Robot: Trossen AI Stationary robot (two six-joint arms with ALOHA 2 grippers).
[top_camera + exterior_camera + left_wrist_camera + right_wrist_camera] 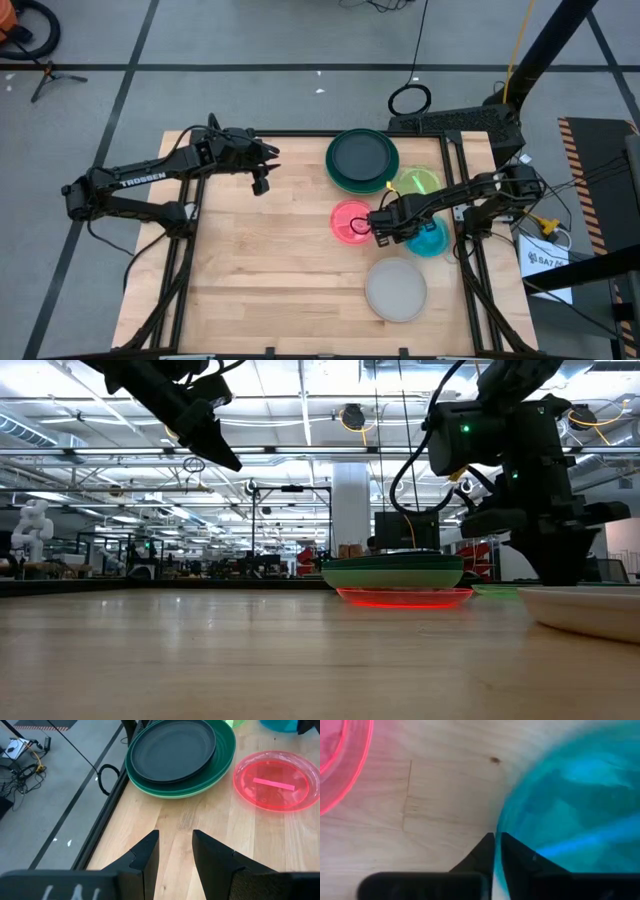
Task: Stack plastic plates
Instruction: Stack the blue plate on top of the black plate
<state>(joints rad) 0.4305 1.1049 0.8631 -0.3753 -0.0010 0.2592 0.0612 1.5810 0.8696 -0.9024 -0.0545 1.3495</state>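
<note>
A dark grey plate lies on a stack of green plates [362, 160] near the table's far edge. Nearer lie a yellow-green plate [420, 182], a translucent pink plate [350, 218], a blue plate [430, 240] and a frosted white plate [396, 288]. My right gripper [381, 228] reaches in from the table's right, between the pink and blue plates, and is shut on the blue plate [570, 795]. My left gripper [262, 178] hangs open above the table's far left part; its wrist view shows the stack [175, 755] and the pink plate [277, 780] ahead of it. My right gripper holds the blue plate by its rim [502, 827], on the side facing the pink plate [340, 760]. The rim is pinched between the two fingers [480, 855], one inside the plate and one outside. Whether the plate is lifted off the table, I cannot tell.
A black frame [300, 132] runs round the wooden table. Bare wood [260, 270] lies to the left and near side of the plates. In the low view the white plate [590, 610] sits closest, and the pink plate [405, 597] lies in front of the green stack [392, 572].
</note>
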